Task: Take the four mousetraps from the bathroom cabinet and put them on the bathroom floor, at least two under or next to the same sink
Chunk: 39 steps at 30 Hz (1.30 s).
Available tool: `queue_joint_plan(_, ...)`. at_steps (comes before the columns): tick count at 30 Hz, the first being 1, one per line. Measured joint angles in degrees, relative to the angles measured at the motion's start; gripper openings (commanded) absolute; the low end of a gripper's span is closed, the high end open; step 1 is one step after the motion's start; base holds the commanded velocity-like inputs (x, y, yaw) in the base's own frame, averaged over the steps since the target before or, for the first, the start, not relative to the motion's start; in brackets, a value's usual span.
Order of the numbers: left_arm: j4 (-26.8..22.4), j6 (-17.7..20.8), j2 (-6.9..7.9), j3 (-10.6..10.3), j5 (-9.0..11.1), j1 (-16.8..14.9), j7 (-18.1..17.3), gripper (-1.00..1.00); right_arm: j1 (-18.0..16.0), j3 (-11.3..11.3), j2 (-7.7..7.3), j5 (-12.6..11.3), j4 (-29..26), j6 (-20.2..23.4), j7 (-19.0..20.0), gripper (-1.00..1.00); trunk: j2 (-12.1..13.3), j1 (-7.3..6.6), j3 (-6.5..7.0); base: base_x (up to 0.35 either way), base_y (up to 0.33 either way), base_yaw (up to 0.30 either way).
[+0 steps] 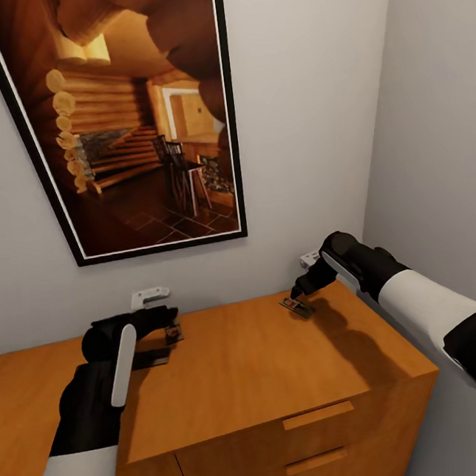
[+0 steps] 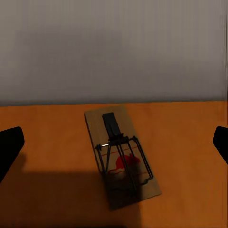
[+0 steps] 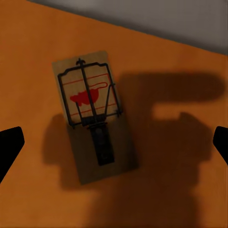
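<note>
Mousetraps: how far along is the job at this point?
Early. Nothing looks placed: two mousetraps lie on the cabinet top, one before the open left hand, the other under the open right hand. Neither is gripped. Grasping and moving them to the floor remain.

I find no legible text, brand, number or sign. Each mousetrap (image 2: 121, 154) (image 3: 92, 116) I can see bears only a red mark and thin red lines, unreadable as lettering.
</note>
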Motion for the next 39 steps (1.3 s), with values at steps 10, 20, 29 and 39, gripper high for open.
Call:
queue_joint_plan(10,-1.1,0.0,0.08,-0.1,0.0,-0.1,0.0,1.00,0.0,0.0,0.08,0.1,1.5,-0.2,-0.3,1.00,0.0,0.00,0.00,0.000,0.000,0.000)
queue_joint_plan(20,-1.3,0.0,-0.25,-0.2,0.1,-1.3,0.0,1.00,0.0,0.3,1.20,0.0,4.7,-0.8,-0.3,1.00,0.0,0.00,0.00,0.000,0.000,0.000)
queue_joint_plan(29,-1.3,0.0,-0.34,-0.5,0.1,-1.9,0.0,1.00,0.0,0.3,1.60,0.0,7.4,-1.0,-0.3,1.00,0.0,0.00,0.00,0.000,0.000,0.000)
queue_joint_plan(39,-1.2,0.0,-0.38,-2.9,0.1,-2.0,-0.1,1.00,0.0,0.3,1.68,0.0,7.5,-0.9,-0.2,1.00,0.0,0.00,0.00,0.000,0.000,0.000)
